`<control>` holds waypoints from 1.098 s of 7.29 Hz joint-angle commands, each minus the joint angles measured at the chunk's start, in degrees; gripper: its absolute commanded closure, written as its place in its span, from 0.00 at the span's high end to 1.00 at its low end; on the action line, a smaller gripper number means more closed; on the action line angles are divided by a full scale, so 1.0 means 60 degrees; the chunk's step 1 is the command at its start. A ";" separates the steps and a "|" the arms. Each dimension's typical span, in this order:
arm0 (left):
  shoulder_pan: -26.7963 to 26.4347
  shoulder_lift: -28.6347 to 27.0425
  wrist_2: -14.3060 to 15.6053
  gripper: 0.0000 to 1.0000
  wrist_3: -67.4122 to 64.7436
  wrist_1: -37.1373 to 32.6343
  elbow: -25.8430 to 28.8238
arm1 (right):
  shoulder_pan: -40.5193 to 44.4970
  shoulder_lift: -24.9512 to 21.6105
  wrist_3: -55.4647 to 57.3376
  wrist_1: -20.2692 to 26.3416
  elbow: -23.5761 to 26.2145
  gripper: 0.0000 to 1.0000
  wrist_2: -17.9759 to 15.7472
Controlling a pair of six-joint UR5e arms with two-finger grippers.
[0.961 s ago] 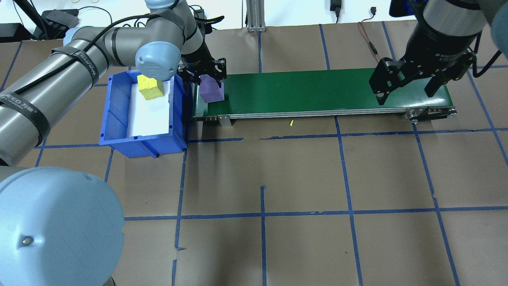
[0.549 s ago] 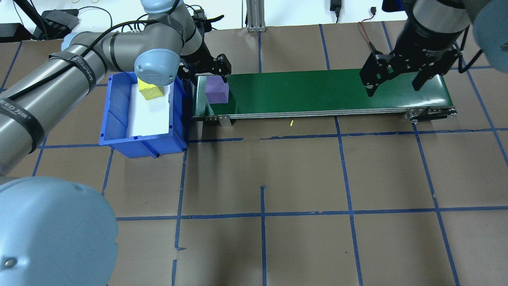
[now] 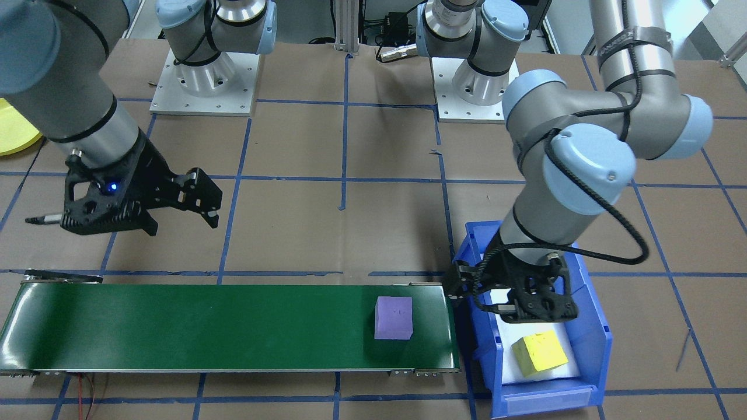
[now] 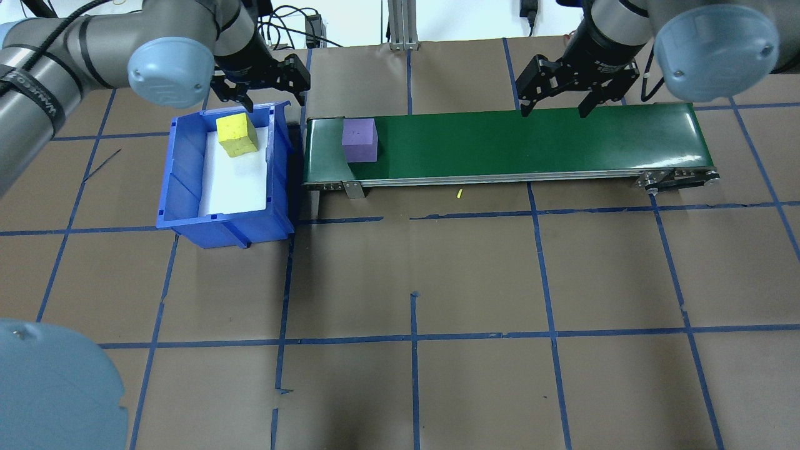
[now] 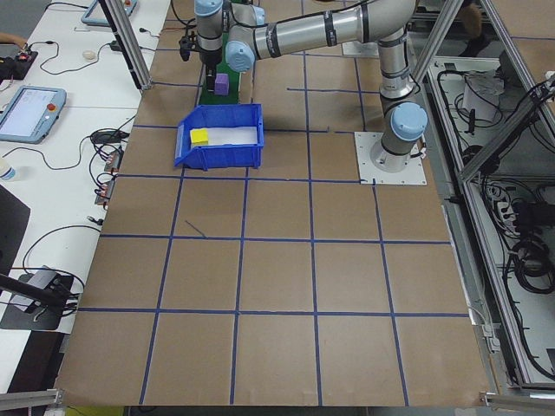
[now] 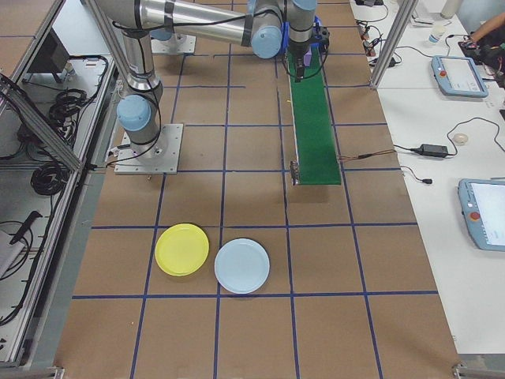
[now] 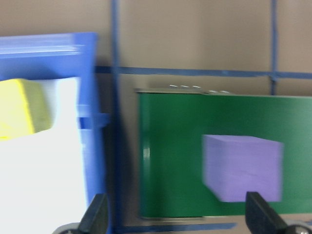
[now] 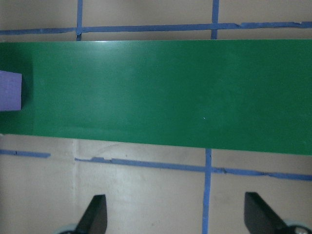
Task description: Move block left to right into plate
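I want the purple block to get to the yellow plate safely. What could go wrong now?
The purple block sits alone at the left end of the green belt, so it might tip off. The right gripper hangs open to the right of the block rather than over it, so it might miss the block. The yellow plate lies well off the belt, beside a pale blue plate, so the block might land in the wrong one.
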 commanded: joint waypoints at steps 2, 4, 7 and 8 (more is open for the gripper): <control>0.1375 -0.0963 0.0230 1.00 0.0634 0.0011 0.0536 | 0.0036 0.1104 0.0994 -0.1170 -0.0052 0.99 0.0929; 0.1481 -0.1360 -0.0080 1.00 0.1084 0.0099 0.0523 | 0.0211 0.1529 0.1814 -0.1713 0.0050 0.98 0.1035; 0.1482 -0.1916 -0.0022 1.00 0.1366 0.0549 0.0493 | 0.0271 0.1735 0.1861 -0.1772 0.0212 0.98 0.1195; 0.1482 -0.2064 -0.0051 1.00 0.1250 0.0625 0.0479 | 0.0271 0.1764 0.1934 -0.1787 0.0212 0.98 0.1371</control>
